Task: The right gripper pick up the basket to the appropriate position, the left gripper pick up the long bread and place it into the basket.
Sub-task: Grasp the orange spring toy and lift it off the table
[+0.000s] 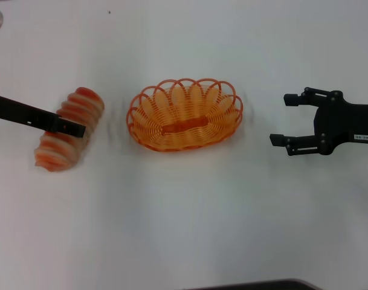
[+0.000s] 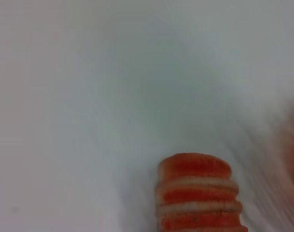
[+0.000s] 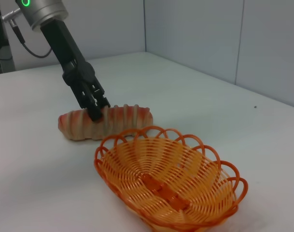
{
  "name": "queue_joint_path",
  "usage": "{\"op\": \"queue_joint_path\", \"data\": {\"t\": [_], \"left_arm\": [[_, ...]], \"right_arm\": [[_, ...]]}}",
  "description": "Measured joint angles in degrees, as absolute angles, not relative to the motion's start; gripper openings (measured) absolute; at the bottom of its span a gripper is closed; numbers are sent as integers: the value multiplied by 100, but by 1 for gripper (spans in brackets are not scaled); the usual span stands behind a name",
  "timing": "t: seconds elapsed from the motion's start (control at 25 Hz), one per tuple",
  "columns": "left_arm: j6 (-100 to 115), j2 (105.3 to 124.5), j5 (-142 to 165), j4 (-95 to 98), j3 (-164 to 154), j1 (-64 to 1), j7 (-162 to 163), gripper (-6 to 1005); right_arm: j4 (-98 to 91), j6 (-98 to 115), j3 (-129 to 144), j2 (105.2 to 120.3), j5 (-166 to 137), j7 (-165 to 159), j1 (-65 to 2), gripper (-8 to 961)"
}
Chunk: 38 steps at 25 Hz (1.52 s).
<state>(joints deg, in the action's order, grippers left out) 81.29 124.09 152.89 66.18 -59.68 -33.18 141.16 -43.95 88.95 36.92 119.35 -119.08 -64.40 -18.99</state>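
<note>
Two end effectors: left end effector (image 1: 75, 128) open over the bread (image 1: 69, 128) mid-left; right end effector (image 1: 284, 119) wide, mid-right of the basket (image 1: 185, 115). Best lift level, after gripping mid-loaf.

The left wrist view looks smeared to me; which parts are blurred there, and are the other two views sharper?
Left wrist view: only the long bread reads fairly clearly; the table beside it smears into streaks with an orange blur at the frame edge. Head view: crisp, soft shadow-free light, the basket well defined. Right wrist view: sharp on the basket and the left gripper.
</note>
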Motion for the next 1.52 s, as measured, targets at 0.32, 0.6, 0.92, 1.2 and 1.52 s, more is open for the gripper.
{"op": "queue_joint_path", "data": {"t": [0.32, 0.6, 0.92, 1.2, 1.52], "left_arm": [[7891, 12403, 15311, 6426, -6123, -3320, 14108, 871], [7803, 12392, 15323, 6372, -6320, -3312, 14090, 872], [7863, 12380, 15381, 6430, -6382, -3299, 14085, 857], [7892, 12359, 15399, 6440, -6348, -3281, 14079, 711], [8124, 12350, 15328, 6577, -6307, -3308, 13948, 622]], "right_arm": [[-4395, 8894, 3703, 11938, -11910, -6436, -1902, 948], [-4395, 8894, 3709, 11944, -11909, -6438, -1929, 947], [-4395, 8895, 3709, 11945, -11909, -6441, -1934, 947], [-4395, 8895, 3709, 11945, -11909, -6443, -1915, 947], [-4436, 8901, 3709, 11945, -11909, -6443, -1893, 947]]}}
